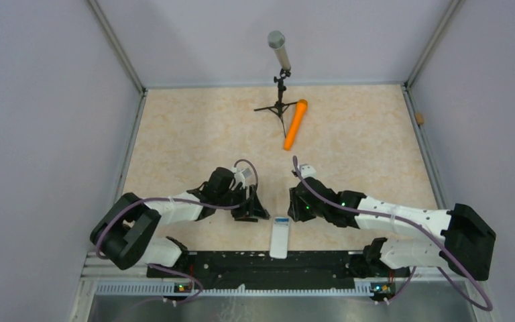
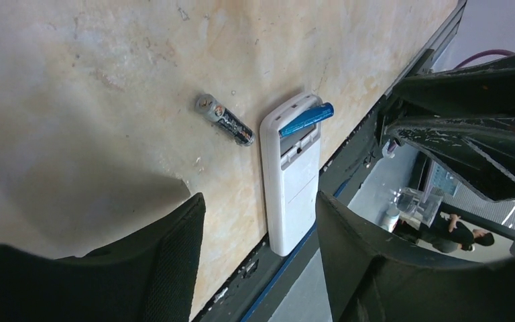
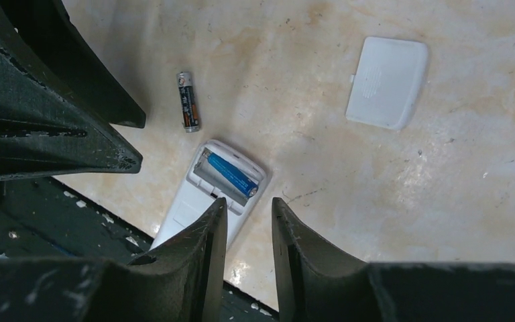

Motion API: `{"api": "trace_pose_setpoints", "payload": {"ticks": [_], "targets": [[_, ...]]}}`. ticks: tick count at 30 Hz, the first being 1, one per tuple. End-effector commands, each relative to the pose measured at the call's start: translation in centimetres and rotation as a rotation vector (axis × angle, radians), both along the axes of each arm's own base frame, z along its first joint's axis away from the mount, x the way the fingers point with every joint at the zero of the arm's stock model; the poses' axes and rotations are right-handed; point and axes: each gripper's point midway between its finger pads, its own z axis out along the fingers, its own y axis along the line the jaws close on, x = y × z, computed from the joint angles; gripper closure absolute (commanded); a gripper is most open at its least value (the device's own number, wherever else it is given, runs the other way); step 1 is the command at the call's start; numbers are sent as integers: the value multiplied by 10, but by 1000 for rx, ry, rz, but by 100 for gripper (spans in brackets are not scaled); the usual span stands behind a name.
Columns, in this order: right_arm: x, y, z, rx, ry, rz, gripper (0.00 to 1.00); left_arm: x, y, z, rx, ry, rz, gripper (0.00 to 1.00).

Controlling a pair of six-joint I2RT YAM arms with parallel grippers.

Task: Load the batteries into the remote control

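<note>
Now the remote control (image 3: 186,209) lies face down at the table (image 3: 442,201) edge, bay open, with a blue battery (image 3: 231,174) in it, seemingly tilted. The second battery (image 3: 188,102) lies just beside it, the cover (image 3: 387,82) well apart. The left gripper (image 2: 260,201) hovers wide and empty, the right gripper (image 3: 248,204) narrow and empty.

The remote control (image 3: 186,209) is shown plain white, as is the detached battery cover (image 3: 387,82). The seated battery (image 3: 233,176) is coloured bright blue; the loose battery (image 3: 188,101) is dark with silvery ends. The bench (image 3: 322,40) is patterned in mottled beige. An orange cylinder (image 1: 295,124) and a grey microphone (image 1: 278,48) on a black tripod (image 1: 278,107) are seen.
</note>
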Motion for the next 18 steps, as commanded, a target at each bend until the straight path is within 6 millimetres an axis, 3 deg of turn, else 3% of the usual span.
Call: {"api": "trace_pose_setpoints", "payload": {"ticks": [1,18], "targets": [[6,4,2,68,26,-94,72,18,-23,20,-91,-60,-24,39],[3,17,-13,94,88,-96,74,15,-43,5,-96,8,-47,47]]}}
